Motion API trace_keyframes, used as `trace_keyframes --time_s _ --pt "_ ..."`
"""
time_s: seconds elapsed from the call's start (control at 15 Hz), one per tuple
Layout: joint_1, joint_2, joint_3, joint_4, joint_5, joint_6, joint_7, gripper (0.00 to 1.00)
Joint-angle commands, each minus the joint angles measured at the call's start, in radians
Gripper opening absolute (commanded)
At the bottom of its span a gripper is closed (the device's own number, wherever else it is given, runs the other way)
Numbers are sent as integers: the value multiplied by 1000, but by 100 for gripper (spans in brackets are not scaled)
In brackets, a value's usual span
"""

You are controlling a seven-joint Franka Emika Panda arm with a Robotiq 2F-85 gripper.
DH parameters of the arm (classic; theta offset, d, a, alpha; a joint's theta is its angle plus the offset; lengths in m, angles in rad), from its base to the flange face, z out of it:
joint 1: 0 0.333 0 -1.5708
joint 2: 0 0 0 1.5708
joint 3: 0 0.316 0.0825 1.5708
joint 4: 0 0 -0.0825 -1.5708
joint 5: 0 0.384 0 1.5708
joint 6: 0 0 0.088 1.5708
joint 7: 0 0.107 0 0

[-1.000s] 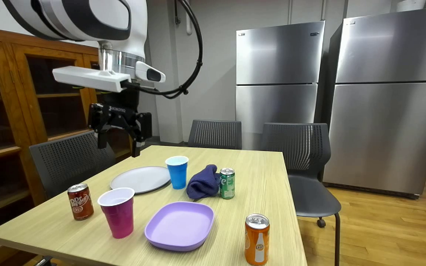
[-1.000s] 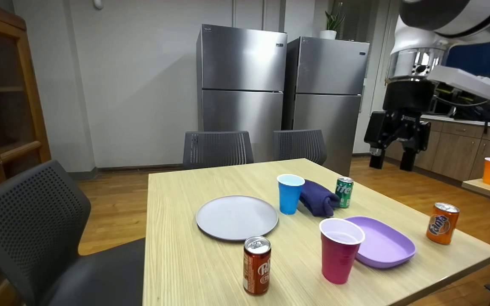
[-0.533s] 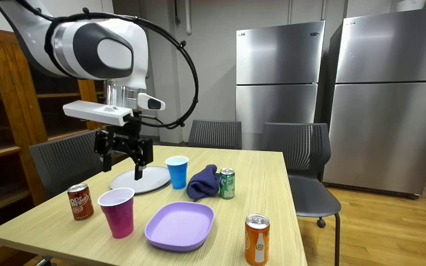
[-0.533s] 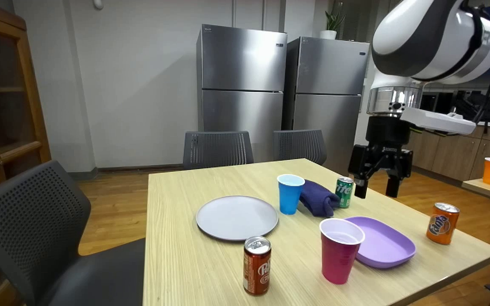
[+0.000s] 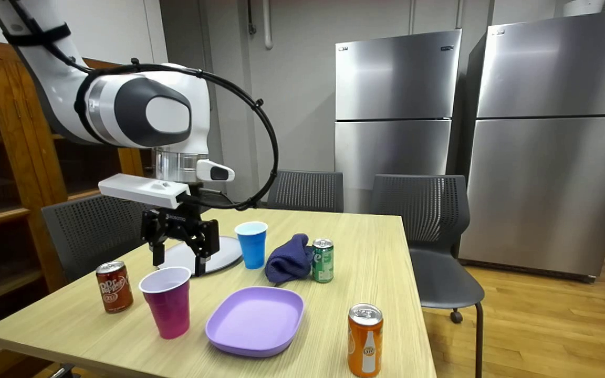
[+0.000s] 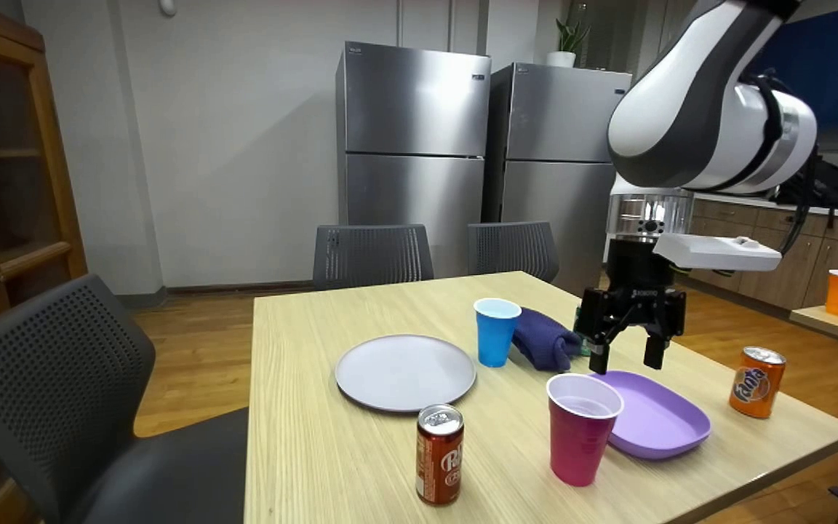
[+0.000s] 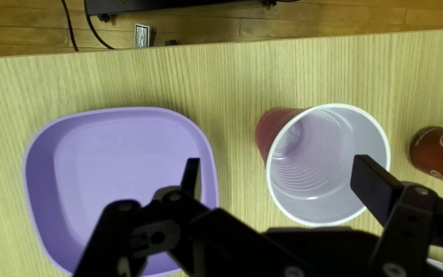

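During the last second the claw [image 5: 179, 261] has come down, together with the arm [image 5: 147, 113] that carries it; both exterior views show this. The things around it have kept their places. The claw stays with its fingers [image 7: 375, 188] spread well apart, and nothing is gripped between them. For the work in hand, I judge, this means that the claw is now still above the things, with the magenta cup [image 5: 168, 307] probably the nearest one. I see no contact, and how much space remains between them I cannot tell.

The cup stands upright on the counter [image 5: 365, 252], lower than the claw; in the wrist view its white rim appears mostly between the fingers. To one side of the claw lies a purple plate [image 5: 255, 321], near the cup, and to the opposite side stands a dark red soda can [image 5: 114, 287]. Farther out on the plate's side is an orange can [image 5: 365, 341]. Past the claw, in an exterior view, there are a light grey plate [image 5: 228, 254], a blue cup [image 5: 252, 249], a navy cloth [image 5: 289, 260] and a green can [image 5: 323, 262].

The counter has a pale wood grain. Chairs [image 5: 420, 205] stand around it, well apart from the claw; farther away are two steel refrigerators [image 5: 393, 94] and a cabinet [image 5: 34, 126] with glass panes, on a wooden floor [image 5: 533, 315].
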Motion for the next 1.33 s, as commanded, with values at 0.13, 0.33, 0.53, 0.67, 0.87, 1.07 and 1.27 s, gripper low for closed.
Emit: trace_keyframes --time_s 0.13,0.33,0.53,0.67,0.87,1.07,1.27 --pt "-1 110 26 52 -52 51 95 100" --pt "4 152 25 68 -88 66 131 100" --pt "10 191 23 85 -121 73 163 100" --pt "15 211 22 96 -133 72 175 100" --pt "16 224 26 107 -133 61 174 100" --pt "20 230 26 111 -135 63 172 75" --pt "19 228 25 110 -135 63 169 56"
